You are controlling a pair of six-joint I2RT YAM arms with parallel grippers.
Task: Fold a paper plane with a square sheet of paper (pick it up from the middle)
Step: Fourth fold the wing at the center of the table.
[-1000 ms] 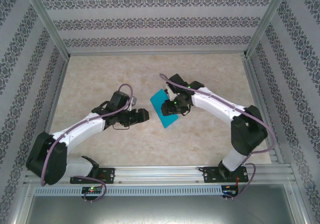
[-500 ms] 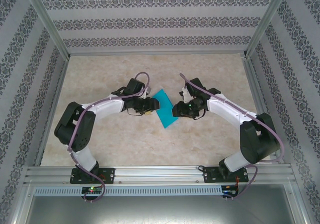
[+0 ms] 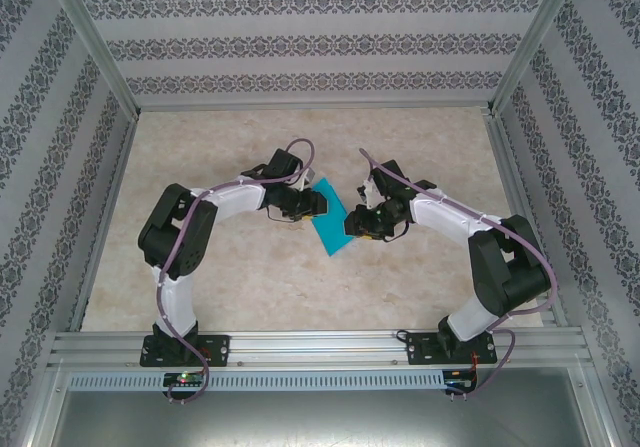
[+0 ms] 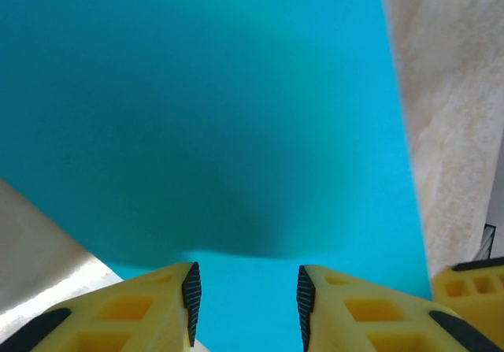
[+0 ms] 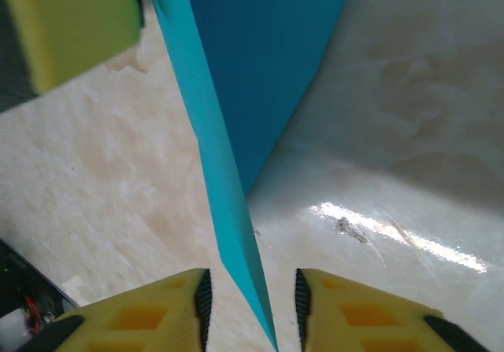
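Both jaw sets apart, nothing clamped. Left gripper [image 4: 247, 293] faces square sheet of paper [image 3: 331, 231] flat-on; right gripper [image 5: 252, 305] straddles its raised edge.

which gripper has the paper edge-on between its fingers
The right gripper: the blue paper runs edge-on between its jaws, while the left gripper faces its flat side.

Left hand [image 3: 312, 203] swung in to left edge of sheet [image 3: 333, 231] — right hand [image 3: 354, 223] backed off to right edge; both narrowed.
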